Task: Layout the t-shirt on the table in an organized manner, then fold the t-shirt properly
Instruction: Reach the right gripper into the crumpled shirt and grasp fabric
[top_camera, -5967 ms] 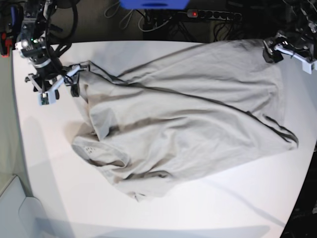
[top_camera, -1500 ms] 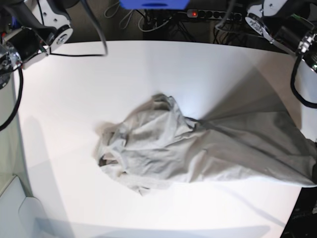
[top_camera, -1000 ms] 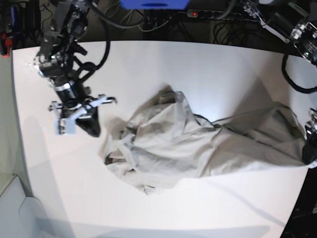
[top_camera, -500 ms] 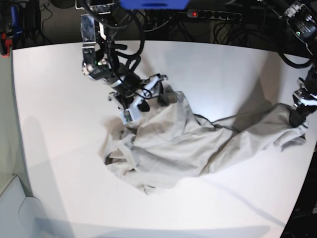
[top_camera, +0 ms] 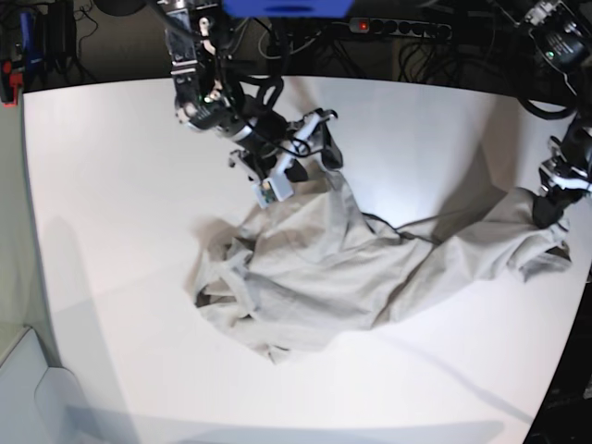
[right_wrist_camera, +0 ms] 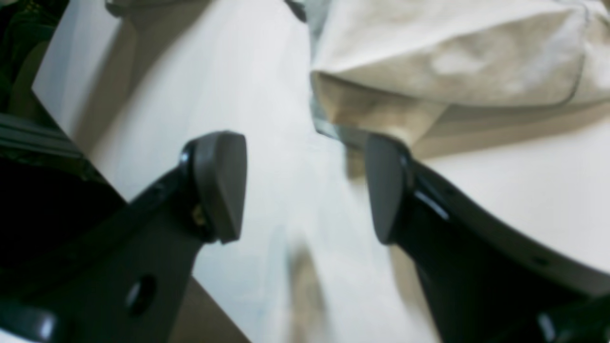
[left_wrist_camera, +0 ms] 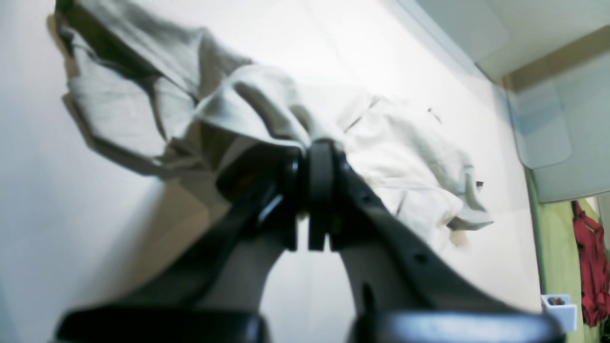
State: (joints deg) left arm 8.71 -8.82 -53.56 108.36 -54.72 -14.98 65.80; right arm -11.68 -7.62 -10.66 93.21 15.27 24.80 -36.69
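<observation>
The t-shirt (top_camera: 314, 268) lies crumpled on the table (top_camera: 111, 231), with one part stretched out to the right. My left gripper (top_camera: 546, 211) is shut on that right end and holds it well above the surface. The left wrist view shows its closed fingers (left_wrist_camera: 319, 190) pinching a fold of the t-shirt (left_wrist_camera: 267, 100). My right gripper (top_camera: 305, 165) is open at the heap's far top edge. In the right wrist view the right gripper (right_wrist_camera: 302, 190) has bare table (right_wrist_camera: 267, 95) between its fingers, and a t-shirt (right_wrist_camera: 443, 52) edge sits just ahead of the right finger (right_wrist_camera: 381, 190).
A power strip (top_camera: 398, 28), cables and a blue object (top_camera: 287, 7) sit beyond the table's far edge. A translucent bin (top_camera: 28, 388) stands at the near left corner. A red item (left_wrist_camera: 588, 247) hangs off the table's side.
My right arm swung in from the table's left to the heap's top edge, with its fingers now spread. My left gripper drew the shirt's right end up and inward.
</observation>
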